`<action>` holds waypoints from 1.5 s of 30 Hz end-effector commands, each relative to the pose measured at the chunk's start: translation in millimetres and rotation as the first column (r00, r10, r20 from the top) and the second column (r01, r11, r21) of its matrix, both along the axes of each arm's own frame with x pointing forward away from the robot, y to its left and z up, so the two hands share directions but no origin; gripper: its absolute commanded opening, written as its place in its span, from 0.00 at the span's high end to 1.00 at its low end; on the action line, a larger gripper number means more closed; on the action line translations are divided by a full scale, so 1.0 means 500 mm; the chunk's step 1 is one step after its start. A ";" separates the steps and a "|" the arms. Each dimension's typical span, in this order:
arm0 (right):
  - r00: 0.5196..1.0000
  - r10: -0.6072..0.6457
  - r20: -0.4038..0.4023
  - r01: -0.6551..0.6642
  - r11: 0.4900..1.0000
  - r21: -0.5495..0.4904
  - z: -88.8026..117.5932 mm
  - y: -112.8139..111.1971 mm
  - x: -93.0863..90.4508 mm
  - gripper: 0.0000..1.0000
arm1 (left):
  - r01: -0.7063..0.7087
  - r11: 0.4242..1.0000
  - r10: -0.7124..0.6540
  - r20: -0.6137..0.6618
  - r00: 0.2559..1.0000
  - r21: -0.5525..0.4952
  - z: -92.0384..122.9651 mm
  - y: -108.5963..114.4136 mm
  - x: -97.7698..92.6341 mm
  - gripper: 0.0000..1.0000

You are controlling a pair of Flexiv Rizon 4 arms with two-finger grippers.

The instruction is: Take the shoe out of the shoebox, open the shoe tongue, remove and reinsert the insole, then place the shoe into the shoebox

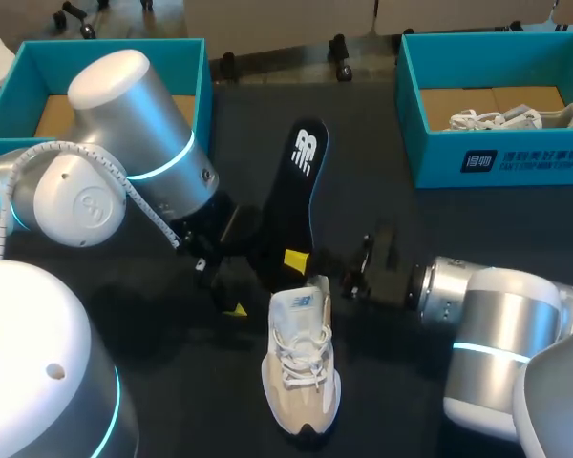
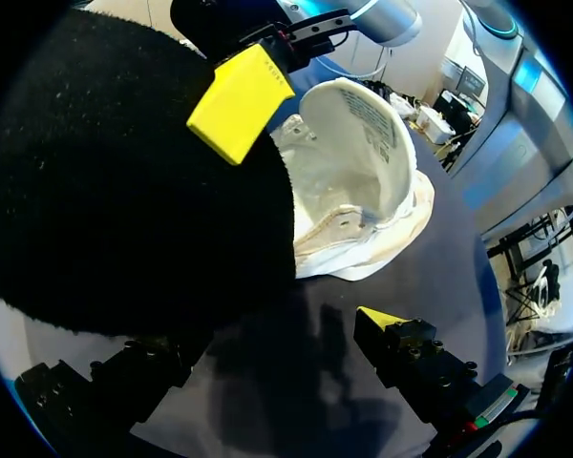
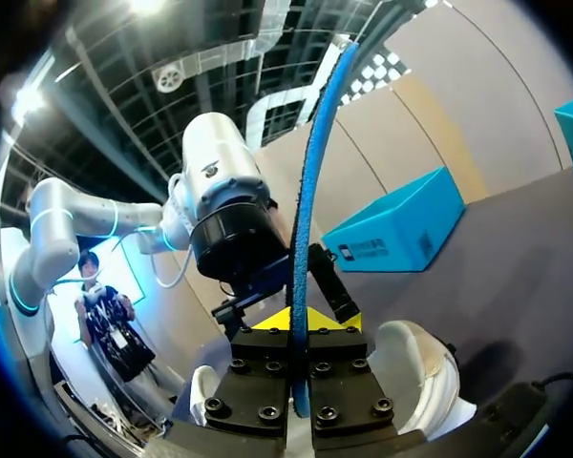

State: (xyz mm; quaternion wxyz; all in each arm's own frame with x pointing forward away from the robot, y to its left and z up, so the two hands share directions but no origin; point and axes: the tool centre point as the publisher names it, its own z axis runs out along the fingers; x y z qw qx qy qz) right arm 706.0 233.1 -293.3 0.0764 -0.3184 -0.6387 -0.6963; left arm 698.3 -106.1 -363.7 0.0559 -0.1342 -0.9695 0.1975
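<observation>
1. The shoe (image 1: 301, 367) stood sole-down on the table (image 1: 439, 219) between the two arms, outside both boxes.
2. The black insole (image 1: 299, 196) rose on edge just behind the shoe's heel.
3. The right gripper (image 3: 299, 329) was clamped on the insole's lower part.
4. The left gripper (image 2: 267, 348) hung beside the insole, fingers apart.
5. A teal left shoebox (image 1: 186, 67) and right shoebox (image 1: 430, 143) sat at the far corners, the right one holding a second shoe (image 1: 506, 118).

The left arm (image 1: 124, 143) comes in from the left, its wrist angled down toward the table's middle. The left gripper (image 2: 272, 336) sits low, fingers spread wide apart. The right arm (image 1: 501, 334) lies low from the near right, reaching left. The right gripper (image 3: 301, 324) has both fingers pressed against the insole (image 1: 301, 181).
</observation>
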 end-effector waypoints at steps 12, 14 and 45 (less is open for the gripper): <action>1.000 -0.006 0.015 0.007 0.999 -0.033 0.024 -0.007 0.000 1.00 | 0.000 1.000 0.000 0.002 1.000 -0.002 -0.002 0.001 -0.002 0.00; 1.000 0.004 0.016 -0.003 0.999 -0.045 0.029 -0.012 0.006 1.00 | 0.000 1.000 0.000 0.002 1.000 -0.002 -0.002 0.001 -0.002 0.00; 0.991 0.128 0.048 -0.126 0.991 -0.050 -0.005 -0.064 0.046 1.00 | 0.000 1.000 0.000 0.002 1.000 -0.002 -0.002 0.001 -0.002 0.00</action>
